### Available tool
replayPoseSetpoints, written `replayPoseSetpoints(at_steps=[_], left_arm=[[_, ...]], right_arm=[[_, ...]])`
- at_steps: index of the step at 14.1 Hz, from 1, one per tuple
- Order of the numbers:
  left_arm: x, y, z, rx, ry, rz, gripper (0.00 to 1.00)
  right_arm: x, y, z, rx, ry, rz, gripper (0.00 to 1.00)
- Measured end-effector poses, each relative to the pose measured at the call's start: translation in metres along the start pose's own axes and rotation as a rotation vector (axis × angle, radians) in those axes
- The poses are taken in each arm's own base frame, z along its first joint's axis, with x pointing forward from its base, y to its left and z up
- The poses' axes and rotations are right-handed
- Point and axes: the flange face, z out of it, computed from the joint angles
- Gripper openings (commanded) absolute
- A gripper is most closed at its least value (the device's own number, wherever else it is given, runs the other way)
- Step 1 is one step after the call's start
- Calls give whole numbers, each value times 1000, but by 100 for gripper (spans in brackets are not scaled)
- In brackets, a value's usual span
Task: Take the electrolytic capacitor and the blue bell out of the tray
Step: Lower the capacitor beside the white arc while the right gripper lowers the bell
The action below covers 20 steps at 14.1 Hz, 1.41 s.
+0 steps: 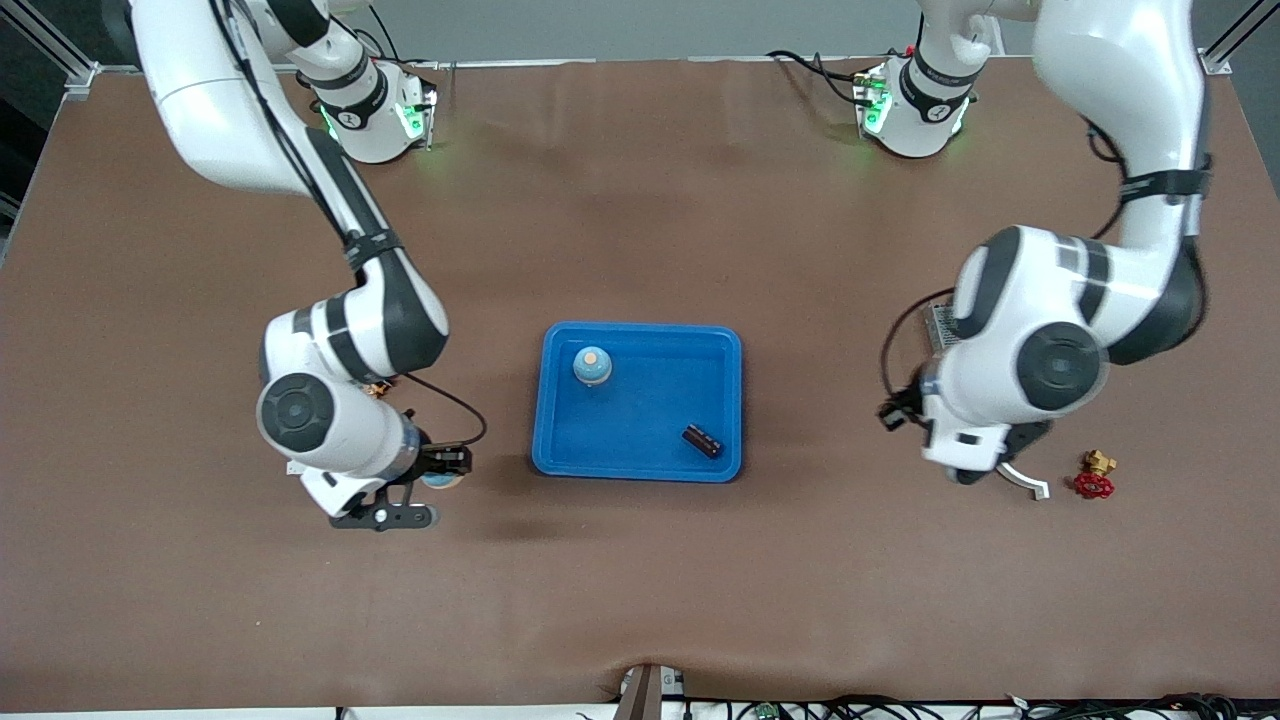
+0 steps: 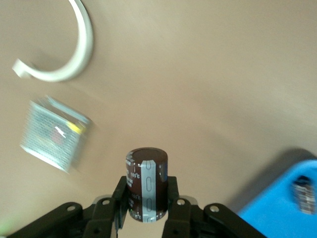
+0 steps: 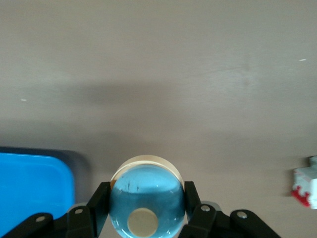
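Left claw (image 2: 146, 208) clamps an electrolytic capacitor (image 2: 146, 183) over bare bench (image 1: 640, 600), off the tray (image 1: 640, 462) | right claw (image 3: 146, 208) grips a blue bell (image 3: 146, 198) beside the tray's rim; both lifted clear, neither set down | another bell (image 1: 592, 366) and dark capacitor (image 1: 702, 440) lie in the tray; apparently left to do

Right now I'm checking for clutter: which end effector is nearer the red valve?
Left. The left end effector, holding a capacitor, hangs beside the red valve; the right end effector is past the tray.
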Motion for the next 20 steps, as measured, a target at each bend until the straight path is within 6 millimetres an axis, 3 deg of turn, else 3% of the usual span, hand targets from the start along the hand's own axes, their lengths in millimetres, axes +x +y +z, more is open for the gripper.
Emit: replayPoseSetpoints(at_steps=[3, 5, 11, 14, 20], left_arm=[[47, -77, -2, -18, -13, 112, 9], [67, -112, 7, -35, -1, 154, 9], [102, -183, 86, -56, 101, 325, 10], [110, -203, 111, -64, 122, 379, 10], [122, -209, 152, -67, 119, 422, 10]], right_arm=[[-3, 34, 16, 4, 11, -33, 0], [-9, 51, 38, 7, 33, -57, 0], [-29, 105, 88, 14, 54, -110, 0], [-40, 117, 106, 42, 70, -108, 0], [-53, 119, 122, 55, 63, -106, 0]])
